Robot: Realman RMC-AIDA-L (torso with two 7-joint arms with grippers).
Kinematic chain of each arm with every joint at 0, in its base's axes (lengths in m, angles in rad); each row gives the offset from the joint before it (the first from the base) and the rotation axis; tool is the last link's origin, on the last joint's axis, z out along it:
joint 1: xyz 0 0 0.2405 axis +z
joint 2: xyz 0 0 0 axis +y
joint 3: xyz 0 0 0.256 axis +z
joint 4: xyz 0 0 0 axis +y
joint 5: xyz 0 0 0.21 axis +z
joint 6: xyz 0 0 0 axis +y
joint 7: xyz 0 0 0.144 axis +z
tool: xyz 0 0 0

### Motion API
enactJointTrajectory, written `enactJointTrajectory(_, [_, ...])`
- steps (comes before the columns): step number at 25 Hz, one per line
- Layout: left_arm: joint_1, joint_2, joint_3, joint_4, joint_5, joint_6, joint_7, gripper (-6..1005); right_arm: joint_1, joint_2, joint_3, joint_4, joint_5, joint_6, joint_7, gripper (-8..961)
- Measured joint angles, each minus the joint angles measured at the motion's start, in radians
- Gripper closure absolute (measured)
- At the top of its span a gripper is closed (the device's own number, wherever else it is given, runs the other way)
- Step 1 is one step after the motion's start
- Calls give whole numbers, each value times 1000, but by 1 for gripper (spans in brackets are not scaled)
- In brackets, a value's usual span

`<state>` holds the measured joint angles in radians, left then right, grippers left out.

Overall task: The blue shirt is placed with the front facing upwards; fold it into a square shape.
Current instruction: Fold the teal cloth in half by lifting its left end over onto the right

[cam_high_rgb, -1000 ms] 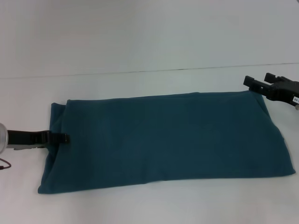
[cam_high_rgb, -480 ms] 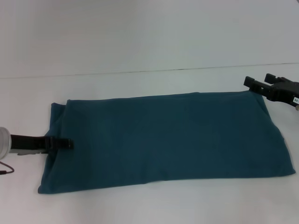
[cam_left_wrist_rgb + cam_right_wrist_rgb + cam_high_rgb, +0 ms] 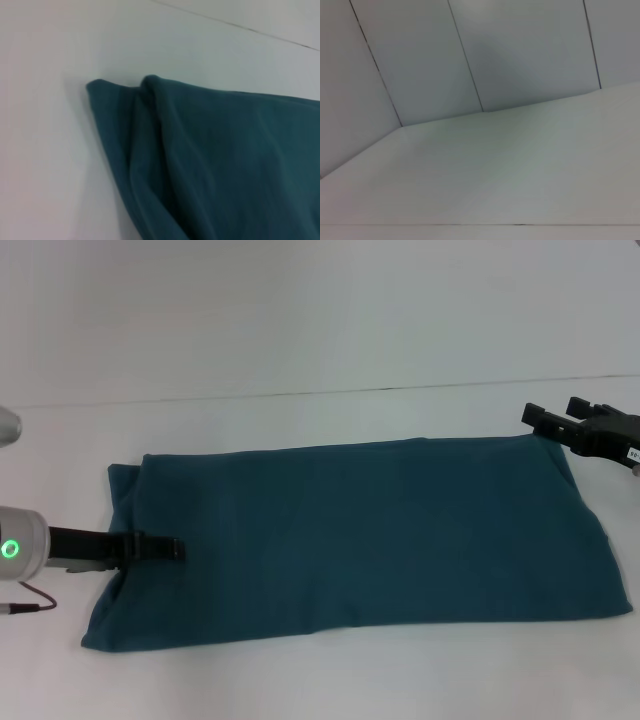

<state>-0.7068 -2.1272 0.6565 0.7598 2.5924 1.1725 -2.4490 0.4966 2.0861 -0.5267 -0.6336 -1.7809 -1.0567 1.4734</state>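
You are looking at a plain white counter [image 3: 330, 670] that fills most of the head view. Behind it rises a pale wall [image 3: 320, 310], and a thin dark seam [image 3: 300, 393] runs across the counter. In the right wrist view you see the wall split into broad panels [image 3: 525, 55] by narrow dark vertical joints [image 3: 465, 55]. Light is soft and even, with only faint shadows.
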Motion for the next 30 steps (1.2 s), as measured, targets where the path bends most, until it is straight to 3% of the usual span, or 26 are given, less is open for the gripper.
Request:
enactJointTrajectory(15, [-8, -3, 0, -11, 9, -2, 1, 204, 0, 0, -1, 4, 0, 0, -1, 84])
enactJointTrajectory(30, [-10, -6, 35, -11, 11, -29, 2, 804, 0, 0, 5, 9, 0, -6, -2, 83])
